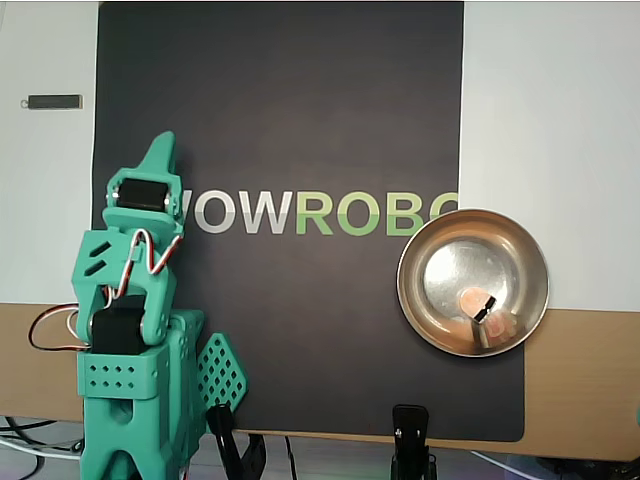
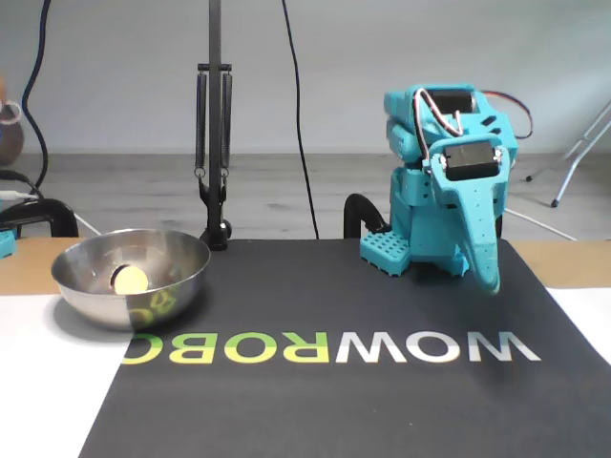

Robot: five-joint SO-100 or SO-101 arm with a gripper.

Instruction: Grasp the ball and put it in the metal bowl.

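Judging by the ball (image 2: 130,279) lying in the metal bowl (image 2: 181,272) at lower left, you're finished; the gripper (image 2: 488,282), closed and empty, needs only parking.

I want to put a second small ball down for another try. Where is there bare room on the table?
The black mat is bare above its lettering and below it, between the folded teal arm and the shiny round steel bowl. The white sheet above the bowl is free too. The arm's corner is crowded.

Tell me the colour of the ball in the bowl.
Pale yellow ball, clearest in the front view.
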